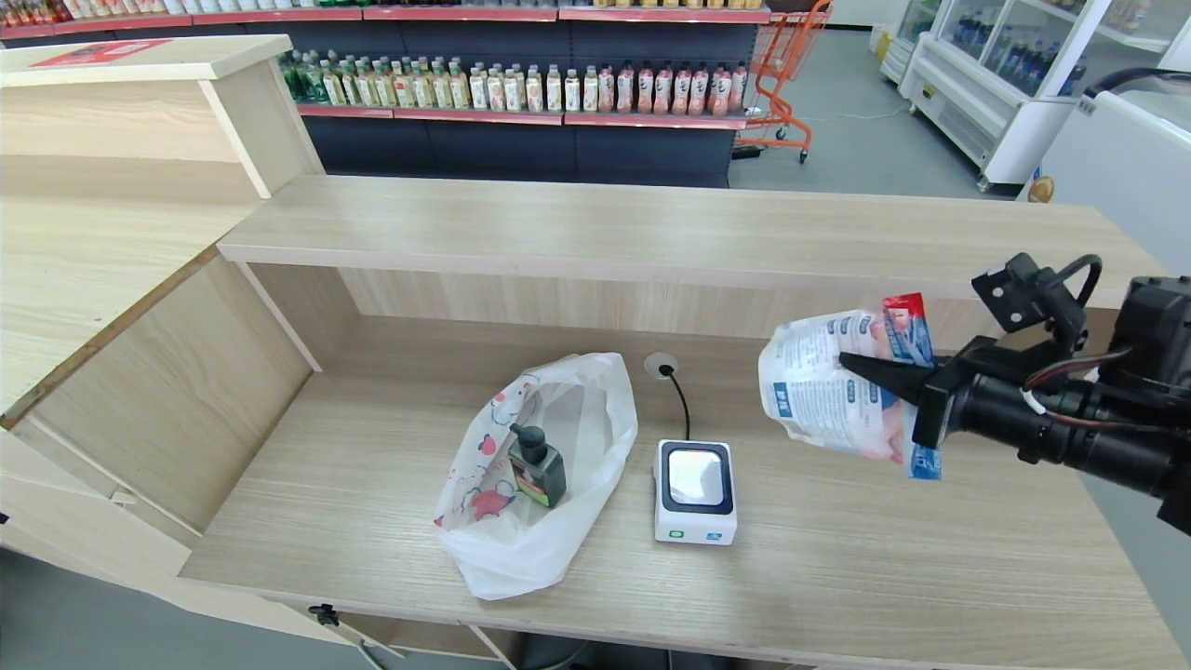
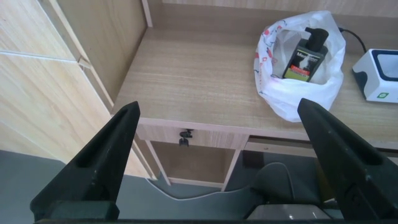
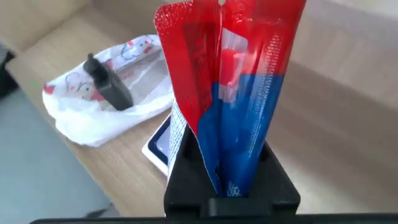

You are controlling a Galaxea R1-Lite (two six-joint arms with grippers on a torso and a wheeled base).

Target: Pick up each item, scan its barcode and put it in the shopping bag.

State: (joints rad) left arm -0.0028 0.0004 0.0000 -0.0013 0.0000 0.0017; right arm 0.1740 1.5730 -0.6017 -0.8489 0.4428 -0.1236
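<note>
My right gripper [image 1: 870, 372] is shut on a white snack packet with red and blue edges [image 1: 828, 391], held in the air to the right of and above the white barcode scanner [image 1: 695, 490]. In the right wrist view the packet [image 3: 233, 93] stands upright between the fingers, with the scanner [image 3: 160, 144] partly hidden behind it. The white shopping bag [image 1: 535, 475] lies open on the counter left of the scanner, with a dark pump bottle [image 1: 537, 465] inside. My left gripper [image 2: 221, 155] hangs open off the counter's front left edge, holding nothing; the bag [image 2: 298, 68] and bottle [image 2: 303, 59] lie beyond it.
The scanner's black cable [image 1: 677, 395] runs to a hole at the counter's back. A raised wooden ledge [image 1: 651, 233] borders the counter behind, and a wooden side wall [image 1: 167, 391] closes the left. Bare counter top [image 1: 884, 549] lies right of the scanner.
</note>
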